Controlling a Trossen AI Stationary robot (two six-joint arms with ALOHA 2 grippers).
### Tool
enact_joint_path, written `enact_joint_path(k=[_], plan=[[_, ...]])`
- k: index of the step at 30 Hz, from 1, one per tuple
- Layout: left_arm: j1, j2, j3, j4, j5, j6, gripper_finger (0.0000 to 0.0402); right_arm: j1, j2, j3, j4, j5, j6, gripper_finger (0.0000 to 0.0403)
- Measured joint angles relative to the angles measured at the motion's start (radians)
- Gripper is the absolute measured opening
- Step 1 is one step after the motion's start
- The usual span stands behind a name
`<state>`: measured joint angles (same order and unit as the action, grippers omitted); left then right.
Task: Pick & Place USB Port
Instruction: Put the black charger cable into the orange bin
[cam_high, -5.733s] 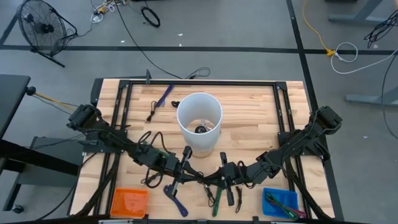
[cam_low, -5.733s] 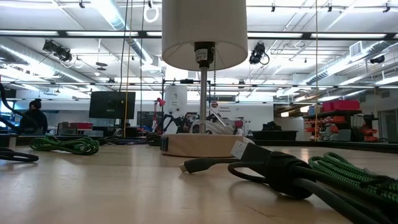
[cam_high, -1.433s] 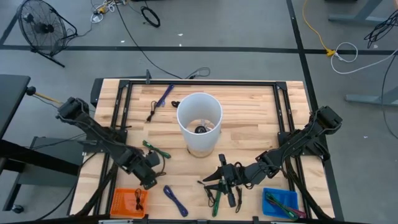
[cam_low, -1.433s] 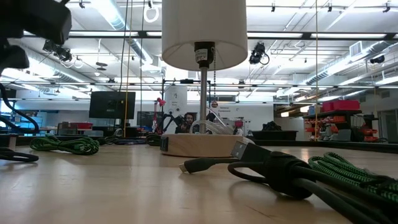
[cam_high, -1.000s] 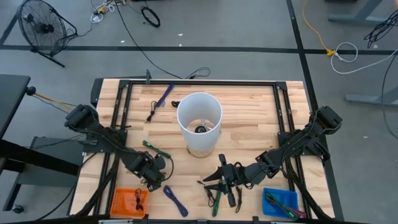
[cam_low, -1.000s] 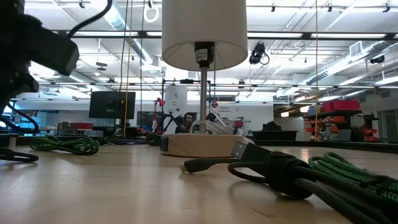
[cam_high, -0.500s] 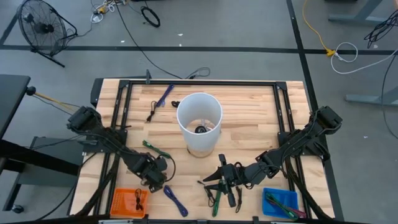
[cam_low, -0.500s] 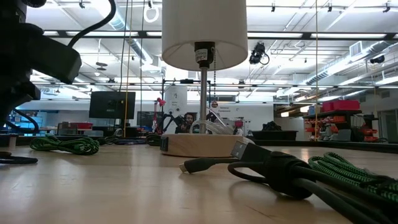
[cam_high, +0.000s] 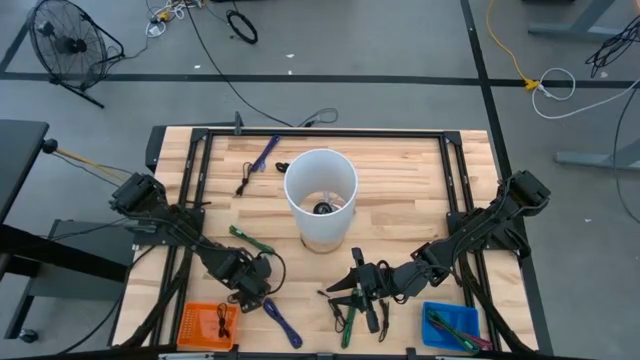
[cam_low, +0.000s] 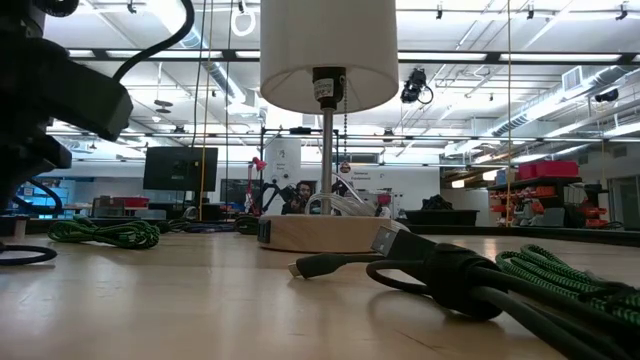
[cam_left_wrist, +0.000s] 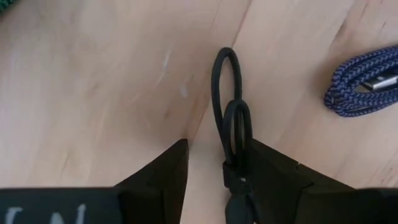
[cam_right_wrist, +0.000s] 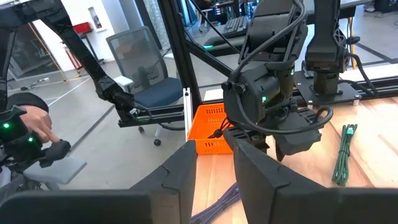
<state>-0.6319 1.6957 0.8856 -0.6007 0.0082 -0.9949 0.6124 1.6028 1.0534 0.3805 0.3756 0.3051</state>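
On the pale wooden table (cam_high: 400, 190), the left gripper (cam_left_wrist: 214, 163) hangs low with jaws apart around a looped black USB cable (cam_left_wrist: 229, 124) by the orange plastic bin (cam_high: 197, 322), so next it likely closes and lifts, while the right gripper (cam_high: 352, 290), fingers parted and empty, waits mid-table.

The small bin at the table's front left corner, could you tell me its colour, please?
Orange bin, clearest in the high view.

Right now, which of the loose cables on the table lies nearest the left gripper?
The black looped cable lying between the left gripper's fingers. The blue braided cable lies off to one side, and the green cable lies farther away.
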Motion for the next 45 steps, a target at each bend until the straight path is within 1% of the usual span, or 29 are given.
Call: enact_joint_path(k=[2,4,7,9,10,11,14,17,20,24,27,29,32,37,41,45], plan=[[0.001,0.002,0.000,-0.007,0.000,0.014,0.0163,0.000,0.000,0.000,0.000,0.000,0.000,0.0107],[0.001,0.002,0.000,-0.009,0.005,0.018,0.0146,0.000,0.000,0.000,0.000,0.000,0.000,0.0107],[0.001,0.004,-0.001,-0.015,0.004,0.027,0.0095,0.000,0.000,0.000,0.000,0.000,0.000,0.0107],[0.002,0.004,-0.002,-0.018,0.002,0.034,0.0044,0.000,0.000,0.000,0.000,0.000,0.000,0.0107],[0.001,0.004,-0.002,-0.016,0.000,0.042,0.0025,0.000,0.000,0.000,0.000,0.000,0.000,0.0107],[0.001,0.002,-0.002,-0.016,-0.008,0.043,0.0017,0.000,0.000,0.000,0.000,0.000,0.000,0.0107],[0.001,-0.003,0.011,-0.023,-0.017,0.050,0.0016,0.000,0.000,0.000,0.000,0.000,0.000,0.0107],[0.000,0.004,0.054,-0.071,-0.023,0.078,0.0008,0.000,0.000,0.000,0.000,0.000,0.000,0.0107],[-0.001,0.002,0.131,-0.157,-0.056,0.101,0.0007,0.000,0.000,0.000,0.000,0.000,0.000,0.0107],[-0.001,0.002,0.253,-0.317,-0.102,0.135,0.0004,0.000,0.000,0.000,-0.003,0.000,0.000,0.0107],[-0.012,0.001,0.339,-0.412,-0.097,0.135,0.0004,0.000,0.000,0.000,-0.007,0.000,0.000,0.0107],[-0.040,0.001,0.398,-0.476,-0.092,0.122,0.0004,0.000,0.000,0.000,-0.010,0.000,0.000,0.0107],[-0.099,0.000,0.478,-0.553,-0.091,0.056,0.0004,0.000,0.000,0.000,-0.021,0.000,0.000,0.0107],[-0.235,-0.001,0.563,-0.583,-0.140,-0.110,0.0003,-0.001,0.000,0.000,-0.032,0.000,0.000,0.0107],[-0.359,-0.001,0.568,-0.582,-0.161,-0.290,0.0003,-0.001,0.000,0.000,-0.030,0.000,0.000,0.0107],[-0.463,-0.002,0.544,-0.586,-0.166,-0.470,0.0002,-0.002,0.000,0.000,-0.026,0.000,0.000,0.0107]])
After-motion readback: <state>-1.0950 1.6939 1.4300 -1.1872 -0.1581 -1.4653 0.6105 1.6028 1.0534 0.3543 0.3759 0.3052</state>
